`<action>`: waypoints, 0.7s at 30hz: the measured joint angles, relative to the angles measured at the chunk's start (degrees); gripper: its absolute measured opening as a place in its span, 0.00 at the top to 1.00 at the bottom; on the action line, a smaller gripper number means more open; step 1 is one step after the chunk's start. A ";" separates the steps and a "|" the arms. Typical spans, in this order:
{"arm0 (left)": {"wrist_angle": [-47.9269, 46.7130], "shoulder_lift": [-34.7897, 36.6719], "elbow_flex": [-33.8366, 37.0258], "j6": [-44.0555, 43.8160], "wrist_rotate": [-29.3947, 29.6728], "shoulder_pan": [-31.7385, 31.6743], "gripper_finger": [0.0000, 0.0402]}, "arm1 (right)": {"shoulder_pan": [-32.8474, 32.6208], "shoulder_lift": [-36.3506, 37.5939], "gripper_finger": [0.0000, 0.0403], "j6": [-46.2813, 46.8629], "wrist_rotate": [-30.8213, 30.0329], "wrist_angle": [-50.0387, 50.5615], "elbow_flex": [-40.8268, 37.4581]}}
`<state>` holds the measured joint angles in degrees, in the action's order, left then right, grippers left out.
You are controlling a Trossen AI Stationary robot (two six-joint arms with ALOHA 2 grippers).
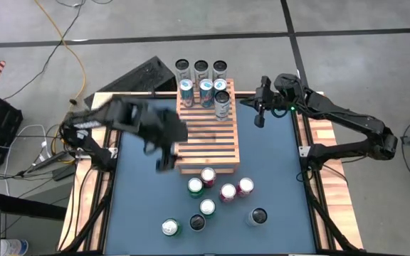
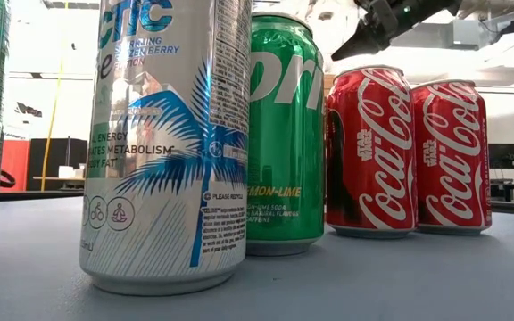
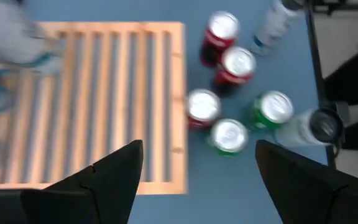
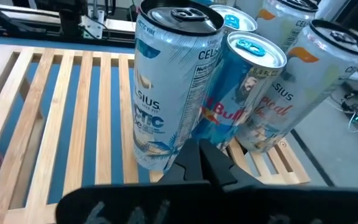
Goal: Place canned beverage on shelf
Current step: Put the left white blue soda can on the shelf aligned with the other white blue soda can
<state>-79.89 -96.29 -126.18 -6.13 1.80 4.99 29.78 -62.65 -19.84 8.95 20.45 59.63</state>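
Eight loose cans (image 1: pixel 207 207) stand in a cluster on the blue bench (image 1: pixel 141 213), between its near edge and the near edge of the shelf (image 1: pixel 207 142). Among them are three red ones, three green ones and two silver ones. From bench height a silver can with a blue palm print (image 2: pixel 163 143) fills the foreground, with a green lemon-lime can (image 2: pixel 284 134) just behind it and two red cola cans (image 2: pixel 453 147) side by side farther back.

The left gripper (image 1: pixel 164 153) hangs over the shelf's left edge, toward its near-left corner. Its jaws are spread wide and hold nothing; from its own camera the two dark fingers (image 3: pixel 104 180) frame bare slats and the cluster beyond the shelf's edge.

The near and middle slats of the shelf are bare. Toward the far-right corner stands a single Celsius can (image 4: pixel 166 93), upright. Behind it is a row of three blue-and-silver cans (image 1: pixel 206 89). Three dark-topped tall cans (image 1: pixel 201 69) line up at the shelf's far edge; whether they rest on the slats or just past them I cannot tell.

The right gripper (image 1: pixel 260 117) sits off the shelf's right edge near the far-right corner, jaws pressed together on nothing, beside the Celsius can and apart from it.
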 joint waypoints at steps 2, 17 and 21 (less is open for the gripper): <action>1.52 0.00 2.67 -3.14 3.18 4.51 0.26 | -0.11 -0.03 1.00 1.11 0.00 0.00 0.00; 26.98 -0.07 23.01 -16.81 11.67 24.84 0.26 | -6.05 0.67 1.00 4.53 0.00 -0.09 -0.02; 32.92 -0.07 27.53 -12.45 13.71 28.62 0.26 | -7.31 0.67 1.00 5.50 0.00 -0.13 0.00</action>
<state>-46.97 -96.36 -98.65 -18.58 15.52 33.61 22.47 -61.98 -14.34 8.95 20.32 59.64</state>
